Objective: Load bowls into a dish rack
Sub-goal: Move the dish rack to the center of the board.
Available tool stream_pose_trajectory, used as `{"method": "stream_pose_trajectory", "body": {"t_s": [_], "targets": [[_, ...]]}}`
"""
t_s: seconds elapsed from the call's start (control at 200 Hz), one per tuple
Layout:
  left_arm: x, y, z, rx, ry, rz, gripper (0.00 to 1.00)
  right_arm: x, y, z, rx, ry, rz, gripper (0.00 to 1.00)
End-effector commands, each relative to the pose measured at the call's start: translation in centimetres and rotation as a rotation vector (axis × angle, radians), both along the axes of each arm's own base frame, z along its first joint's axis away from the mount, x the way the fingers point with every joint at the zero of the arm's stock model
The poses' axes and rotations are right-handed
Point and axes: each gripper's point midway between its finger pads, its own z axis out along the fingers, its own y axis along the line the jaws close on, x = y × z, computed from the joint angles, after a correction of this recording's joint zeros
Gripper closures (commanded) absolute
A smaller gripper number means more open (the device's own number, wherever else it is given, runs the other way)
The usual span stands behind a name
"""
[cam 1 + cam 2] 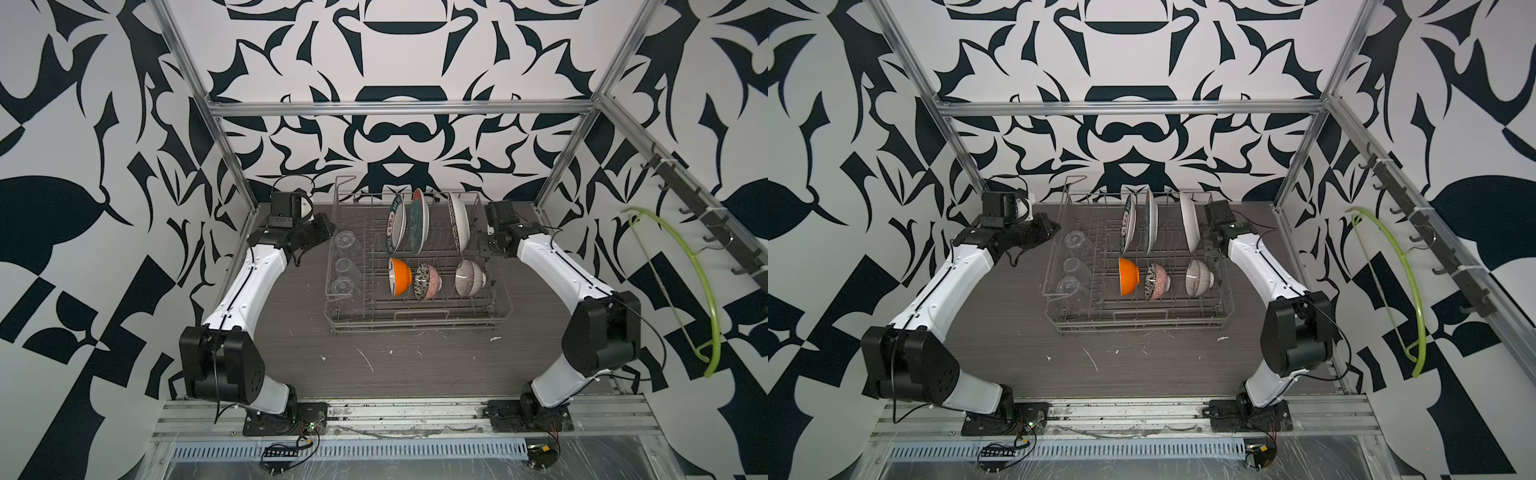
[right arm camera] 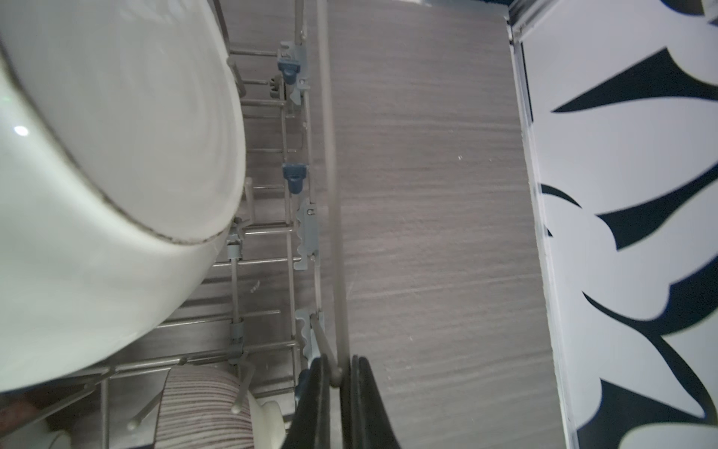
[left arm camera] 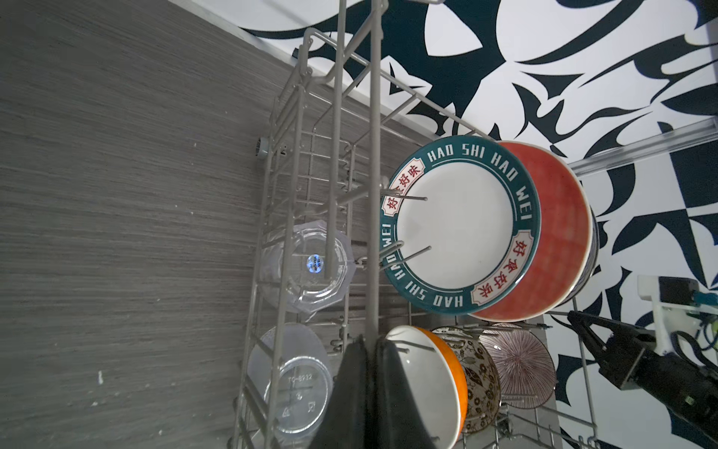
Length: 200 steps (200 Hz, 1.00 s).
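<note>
Bowls in the dish rack, late stage. In both top views all three stand on edge in its front row: orange bowl, floral bowl, striped bowl. I see none out on the table, so I judge the loading done, with only letting go of the rack, or shifting it, to come. Left gripper is closed onto a wire of the rack's side wall, near the glasses. Right gripper is pinched onto the rim wire of the opposite side. In the top views both grips are too small and dark to read; only the wrist views show wire between the fingers. The left wrist view most clearly shows the lettered face of the teal-rimmed plate. The right wrist view catches only the striped bowl, next to a white dish.
</note>
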Motion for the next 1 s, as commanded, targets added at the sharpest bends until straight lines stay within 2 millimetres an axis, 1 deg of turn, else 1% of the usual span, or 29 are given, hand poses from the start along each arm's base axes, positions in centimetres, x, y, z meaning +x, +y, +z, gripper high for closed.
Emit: {"method": "stream_pose_trajectory", "body": {"t_s": [0.0, 0.09, 0.195, 0.255, 0.27, 0.29, 0.45, 0.54, 0.685, 0.77, 0.87, 0.995], "targets": [[3.2, 1.8, 0.4, 0.018, -0.036, 0.078, 1.0, 2.3, 1.3, -0.6, 0.079, -0.031, -0.009, 1.0], [4.7, 1.6, 0.4, 0.025, -0.03, 0.07, 1.0, 3.2, 1.9, -0.4, 0.088, -0.058, 0.029, 1.0], [6.5, 1.3, 0.2, 0.017, -0.024, 0.057, 1.0, 5.1, 2.3, 0.0, 0.09, -0.077, 0.042, 1.0], [7.4, 1.2, -0.1, 0.013, -0.021, 0.058, 1.0, 6.1, 2.5, -0.3, 0.081, -0.071, 0.052, 1.0], [7.7, 1.2, -0.2, 0.011, -0.018, 0.057, 1.0, 6.3, 3.2, -0.4, 0.107, -0.066, 0.075, 1.0], [8.0, 1.2, -0.4, 0.01, -0.013, 0.058, 1.0, 6.6, 3.4, -0.6, 0.108, -0.064, 0.084, 1.0], [10.0, 1.0, -1.3, -0.033, -0.003, 0.062, 1.0, 9.2, 3.9, -0.9, 0.097, -0.069, 0.105, 1.0], [11.1, 0.9, -0.9, -0.042, -0.012, 0.05, 1.0, 10.4, 4.3, -1.0, 0.1, -0.068, 0.114, 1.0], [12.7, 1.5, 0.1, -0.034, -0.03, 0.048, 1.0, 12.1, 5.2, -0.5, 0.122, -0.088, 0.144, 1.0], [13.7, 1.3, 0.7, -0.06, -0.039, 0.019, 1.0, 12.7, 5.4, -0.7, 0.122, -0.082, 0.15, 1.0], [14.7, 1.2, 0.7, -0.064, -0.029, 0.001, 1.0, 13.2, 5.5, -1.1, 0.121, -0.078, 0.158, 1.0], [15.7, 1.2, 0.5, -0.06, -0.022, -0.005, 1.0, 14.1, 6.2, -1.0, 0.127, -0.084, 0.189, 1.0]]}}
